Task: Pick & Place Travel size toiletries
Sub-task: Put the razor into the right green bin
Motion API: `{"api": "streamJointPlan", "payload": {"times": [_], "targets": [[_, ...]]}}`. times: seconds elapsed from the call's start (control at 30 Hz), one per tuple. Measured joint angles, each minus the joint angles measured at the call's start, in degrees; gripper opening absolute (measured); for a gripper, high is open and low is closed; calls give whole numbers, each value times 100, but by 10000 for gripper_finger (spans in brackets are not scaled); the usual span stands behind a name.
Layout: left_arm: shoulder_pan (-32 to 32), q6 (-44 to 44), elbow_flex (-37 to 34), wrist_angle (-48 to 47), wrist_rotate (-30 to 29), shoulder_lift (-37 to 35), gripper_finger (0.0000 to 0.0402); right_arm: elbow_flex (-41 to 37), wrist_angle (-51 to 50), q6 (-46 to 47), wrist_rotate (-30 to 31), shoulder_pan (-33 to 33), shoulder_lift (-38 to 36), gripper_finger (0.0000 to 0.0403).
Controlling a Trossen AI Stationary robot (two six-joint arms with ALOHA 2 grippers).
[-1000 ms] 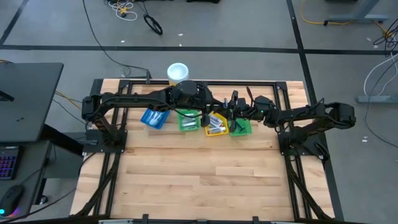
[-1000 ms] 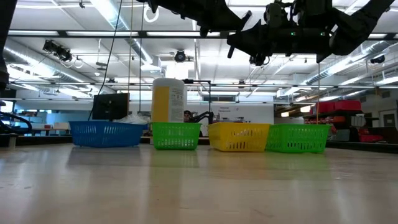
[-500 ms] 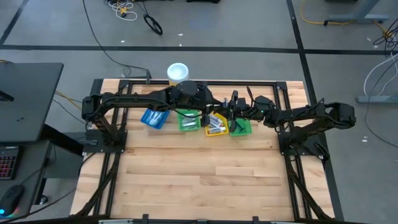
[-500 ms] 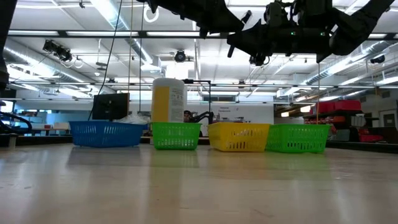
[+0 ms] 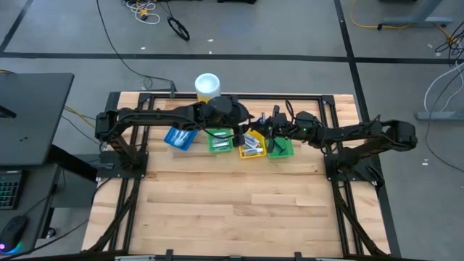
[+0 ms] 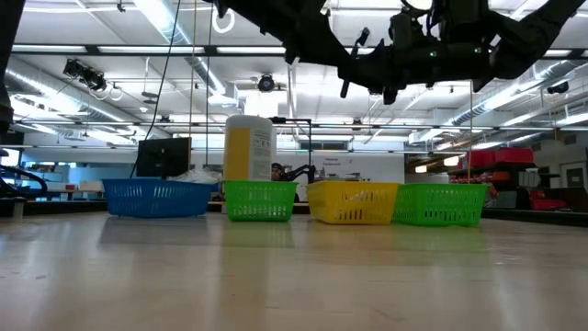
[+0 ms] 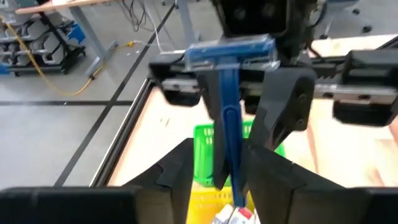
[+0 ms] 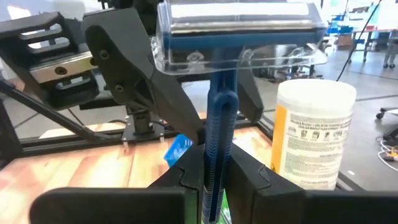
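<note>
Right gripper point(image 8: 210, 180) clamps the razor point(image 8: 214, 124) upright by its handle above the yellow bin point(image 5: 251, 144); your left gripper point(image 7: 231, 163) stands parted around it, handing over.

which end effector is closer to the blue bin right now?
Left. The left end effector hangs over the yellow bin, two bins from the blue bin. The right end effector, gripping the razor, is just beyond it.
</note>
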Motion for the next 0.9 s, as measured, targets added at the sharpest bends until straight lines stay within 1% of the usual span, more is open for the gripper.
{"api": "streamJointPlan", "payload": {"times": [0.1, 0.17, 0.27, 0.4, 0.5, 0.57, 0.67, 0.77, 0.9], "targets": [[8, -117, -2, -187, -237, 0, 168, 0, -195, 11, 182, 5, -54, 44], [9, -146, -2, -410, -439, 0, 182, 0, -642, 227, 467, 3, -104, 44], [4, -210, -7, -966, -871, -53, 194, 0, -1700, 706, 983, -10, -246, 44], [0, -440, -7, -1591, -1529, -191, 198, 0, -3366, 1369, 1546, 0, -664, 44], [4, -491, -4, -2127, -1790, -333, 197, 9, -4487, 2111, 1586, -4, -1046, 44], [4, -563, -4, -2239, -1932, -414, 195, 7, -5316, 2568, 1592, -2, -1191, 44], [17, -512, -4, -2117, -2099, -518, 194, 4, -6061, 2958, 1346, 0, -1148, 44], [40, -438, -2, -1673, -2091, -521, 194, 2, -6207, 2966, 1096, 1, -992, 44], [48, -226, -2, -1383, -1811, -516, 194, 2, -6173, 2541, 830, -7, -809, 49]]}}
